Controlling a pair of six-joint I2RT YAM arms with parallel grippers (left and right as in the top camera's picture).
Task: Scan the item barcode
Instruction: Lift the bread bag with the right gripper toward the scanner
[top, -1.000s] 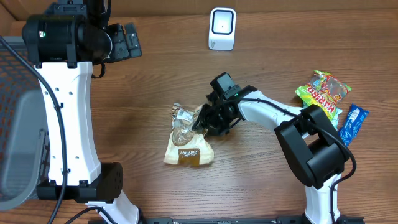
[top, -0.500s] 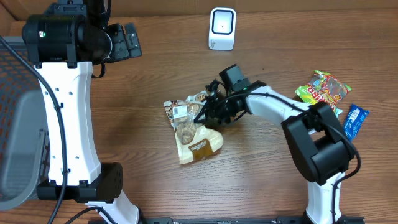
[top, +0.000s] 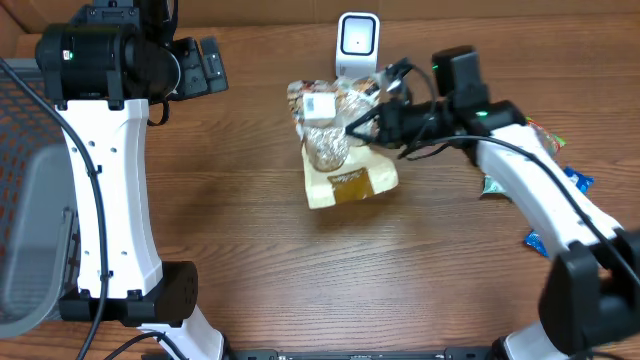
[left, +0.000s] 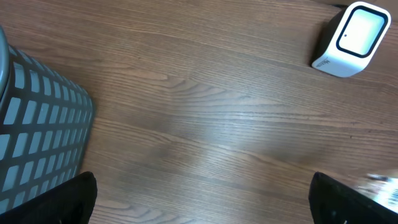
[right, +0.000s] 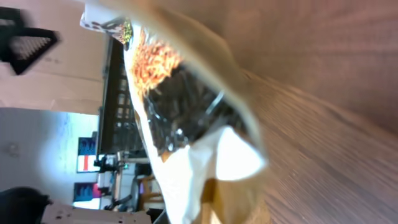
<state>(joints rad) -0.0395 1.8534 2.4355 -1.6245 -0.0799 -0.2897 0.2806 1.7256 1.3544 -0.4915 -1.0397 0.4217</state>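
The right gripper (top: 368, 122) is clenched on one edge of the snack bag (top: 340, 150). It holds the bag clear of the table (top: 250, 230), just in front of the scanner (top: 357, 40), so that in the overhead view the bag's top edge overlaps the scanner's base. Pinching the edge rather than the middle probably keeps the printed faces uncovered, and a white label (top: 320, 105) near the end of the bag closest to the scanner shows unobstructed. That label faces up toward the overhead camera. Whether it carries the barcode is too small to tell, and if it does, the bag likely needs tilting toward the scanner's window. In the right wrist view the bag (right: 186, 124) takes up the middle of the frame, crumpled and blurred. This fits a soft pouch hanging from a pinch, which may sag or swing.

The left gripper (top: 207, 66) is well to the left of the scanner, raised, with its fingers spread wide and nothing between them. Its own camera shows bare wood, the scanner (left: 351, 37) at the upper right, the mesh basket (left: 37, 130) at the far left and a blurred bit of the bag at the lower right edge. It seems parked out of the way so the scanner's front stays free for the other arm.

Other packets (top: 575, 182) lie to the right of the scanner, partly hidden under the right arm, apparently waiting their turn
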